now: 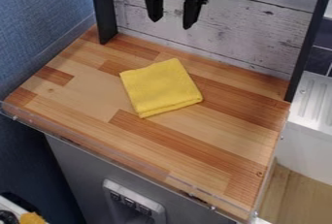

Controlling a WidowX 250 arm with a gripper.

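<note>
Open hand above a folded yellow cloth

My hand (173,24) hangs with its two fingers wide apart, tips down, and nothing between them. The yellow cloth (160,88) is what it is nearest to, below the tips and a little toward the camera, flat on the wooden worktop (220,140) and not touched by me. It's folded into a rough square, layers showing along the edge farther from the hand; I'd guess the folding is what lets it sit so compact and low. It lies a little askew to the boards, which looks casual rather than lined up with anything. Keeping the hand up like this gives the fingers room over the cloth, I judge, though I can't tell exactly how high they are.

Behind the hand rises a whitewashed plank wall (240,29), and a black post (104,9) stands to one side with a second post (308,39) to the other; those are what would limit me backward or sideways. Beyond the cloth from the hand, a clear lip (188,187) edges the worktop. Past the second post sits a ribbed white rack (318,102).
</note>
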